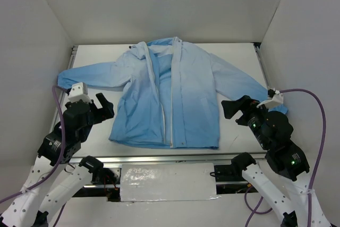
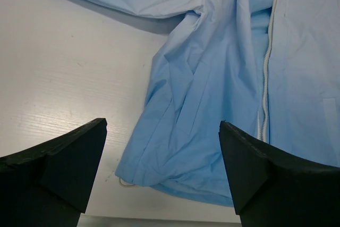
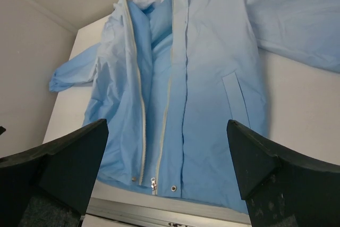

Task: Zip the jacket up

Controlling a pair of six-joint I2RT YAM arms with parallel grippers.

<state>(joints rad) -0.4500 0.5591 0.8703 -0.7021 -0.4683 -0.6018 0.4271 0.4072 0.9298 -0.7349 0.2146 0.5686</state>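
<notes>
White surface (image 1: 239, 51) holds the jacket (image 1: 194, 94) flat, its zipper (image 1: 159, 104) running near to far, its bottom end between the wide-open, empty left fingers (image 1: 105, 104) and right fingers (image 1: 231, 107).

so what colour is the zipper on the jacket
The zipper is white, on a light-blue jacket; clearest in the right wrist view.

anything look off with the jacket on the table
Nothing damaged or spilled. The jacket lies flat but unzipped: its front edges meet at the hem and gape toward the collar, and the panel on the left arm's side is creased. The zipper slider sits at the hem.
</notes>
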